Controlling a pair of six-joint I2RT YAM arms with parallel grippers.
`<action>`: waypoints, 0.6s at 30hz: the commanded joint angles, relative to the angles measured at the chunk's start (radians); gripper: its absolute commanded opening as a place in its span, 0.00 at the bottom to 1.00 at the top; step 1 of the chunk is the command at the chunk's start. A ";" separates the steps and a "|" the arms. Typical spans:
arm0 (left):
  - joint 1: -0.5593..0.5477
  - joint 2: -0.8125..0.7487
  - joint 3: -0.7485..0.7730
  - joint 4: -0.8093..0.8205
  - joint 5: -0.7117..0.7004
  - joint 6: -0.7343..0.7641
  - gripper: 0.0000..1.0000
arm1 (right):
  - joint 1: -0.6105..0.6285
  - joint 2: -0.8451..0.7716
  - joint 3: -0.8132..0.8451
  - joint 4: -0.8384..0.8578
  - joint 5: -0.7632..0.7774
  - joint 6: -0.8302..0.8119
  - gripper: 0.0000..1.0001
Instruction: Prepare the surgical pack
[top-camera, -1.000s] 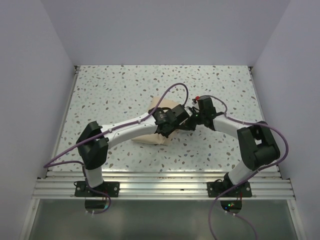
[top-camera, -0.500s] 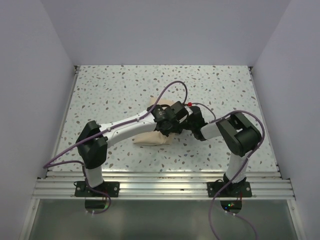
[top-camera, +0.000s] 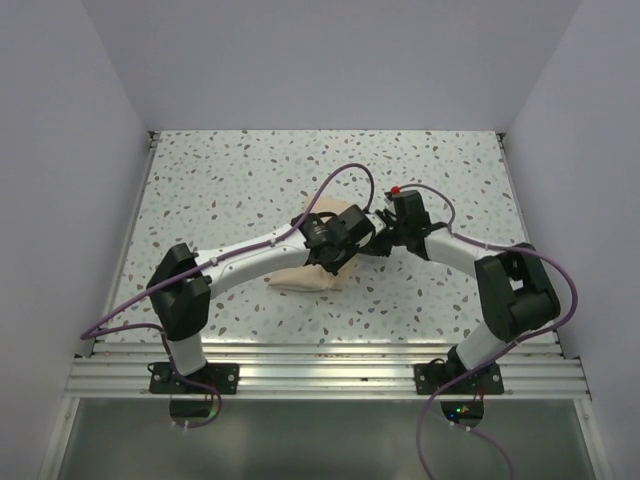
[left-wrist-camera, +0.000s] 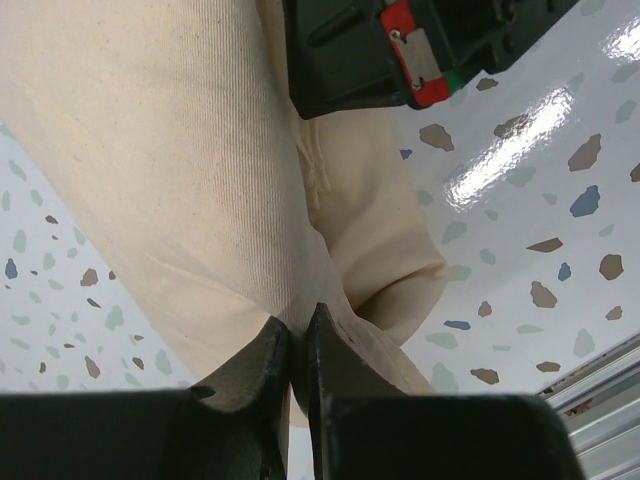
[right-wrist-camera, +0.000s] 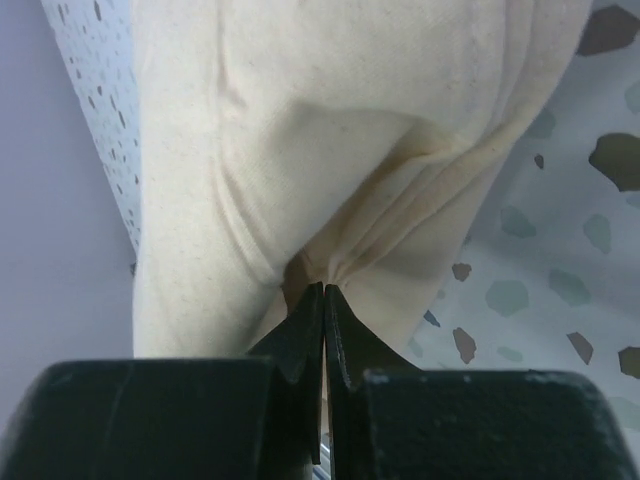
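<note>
- The tan bundle (top-camera: 298, 279) lay near the middle of the speckled tabletop (top-camera: 230, 185) — both arms met over its far right end.
- The left gripper (left-wrist-camera: 298, 322) pinched a fold of its cloth, fingers nearly together.
- The right gripper (right-wrist-camera: 324, 292) was clamped on a gathered pleat.

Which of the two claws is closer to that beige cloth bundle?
Neither, it is a tie: the left gripper is shut on a fold of the cloth bundle, and the right gripper pinches another fold.
</note>
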 joint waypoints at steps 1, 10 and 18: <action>-0.005 -0.070 0.013 0.066 0.018 0.016 0.00 | -0.001 -0.023 -0.050 0.030 0.009 0.009 0.00; -0.005 -0.093 -0.040 0.081 0.061 0.030 0.00 | 0.001 0.220 -0.095 0.642 -0.005 0.269 0.00; -0.009 -0.125 -0.190 0.144 0.100 -0.011 0.00 | -0.048 0.274 0.060 0.387 0.031 0.180 0.00</action>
